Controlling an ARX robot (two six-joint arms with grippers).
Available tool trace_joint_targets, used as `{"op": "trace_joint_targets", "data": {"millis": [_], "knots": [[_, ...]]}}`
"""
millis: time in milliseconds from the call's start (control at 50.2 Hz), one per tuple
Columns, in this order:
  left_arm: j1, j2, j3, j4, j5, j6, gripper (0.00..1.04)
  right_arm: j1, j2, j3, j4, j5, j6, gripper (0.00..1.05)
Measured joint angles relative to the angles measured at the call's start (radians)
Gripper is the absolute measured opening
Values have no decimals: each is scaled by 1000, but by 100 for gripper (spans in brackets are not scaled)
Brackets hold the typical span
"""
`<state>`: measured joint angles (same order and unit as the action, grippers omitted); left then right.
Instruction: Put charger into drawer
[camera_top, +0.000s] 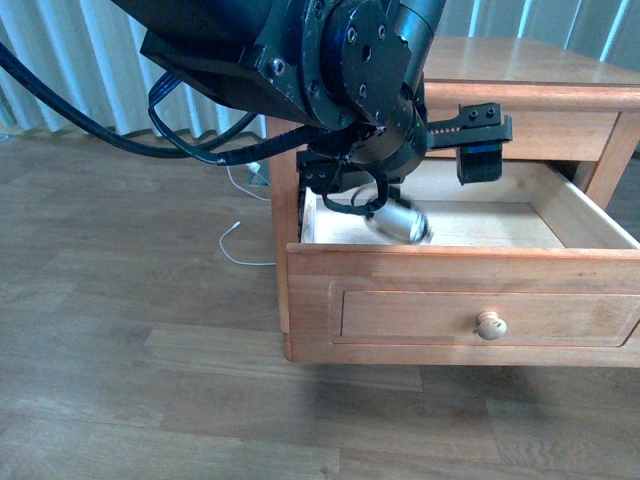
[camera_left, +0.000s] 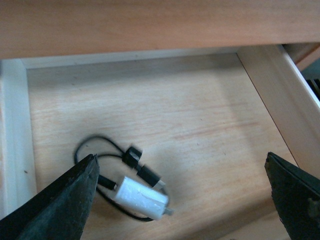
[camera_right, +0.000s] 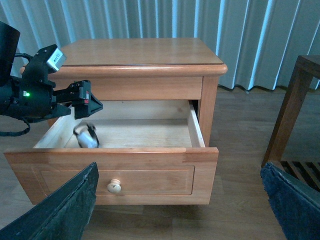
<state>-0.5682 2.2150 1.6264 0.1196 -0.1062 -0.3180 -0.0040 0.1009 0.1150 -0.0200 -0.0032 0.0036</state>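
The drawer (camera_top: 460, 262) of the honey-coloured nightstand stands pulled out, its round knob (camera_top: 490, 325) facing me. The white charger block (camera_left: 142, 198) with its coiled black cable (camera_left: 107, 150) is inside on the pale drawer floor (camera_left: 190, 110), blurred. It shows as a blurred white shape in the front view (camera_top: 400, 222) and the right wrist view (camera_right: 86, 135). My left gripper (camera_left: 181, 165) hangs open over the drawer with nothing between its fingers; the charger lies near one finger. My right gripper (camera_right: 179, 170) is open and empty, well back from the drawer front (camera_right: 150, 172).
The nightstand top (camera_top: 520, 65) overhangs the back of the drawer. A thin white cable (camera_top: 235, 245) lies on the wooden floor left of the nightstand. A dark wooden stand (camera_right: 295, 100) is to the right. Curtains (camera_right: 150, 20) hang behind.
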Motion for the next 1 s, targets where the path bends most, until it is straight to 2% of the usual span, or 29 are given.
{"op": "trace_joint_targets", "data": {"millis": [40, 299, 538, 677, 876, 996], "knots": [[5, -14, -17, 13, -17, 0, 98, 0, 0, 0, 0, 0, 0, 97], [78, -247, -222, 85, -101, 14, 99, 0, 0, 0, 0, 0, 0, 97], [171, -571, -468, 138, -110, 60, 99, 0, 0, 0, 0, 0, 0, 97], [228, -857, -684, 145, -113, 117, 99, 0, 0, 0, 0, 0, 0, 97], [293, -1313, -990, 21, -113, 154, 99, 0, 0, 0, 0, 0, 0, 97], [291, -1635, -1164, -100, -165, 170, 99, 0, 0, 0, 0, 0, 0, 97]]}}
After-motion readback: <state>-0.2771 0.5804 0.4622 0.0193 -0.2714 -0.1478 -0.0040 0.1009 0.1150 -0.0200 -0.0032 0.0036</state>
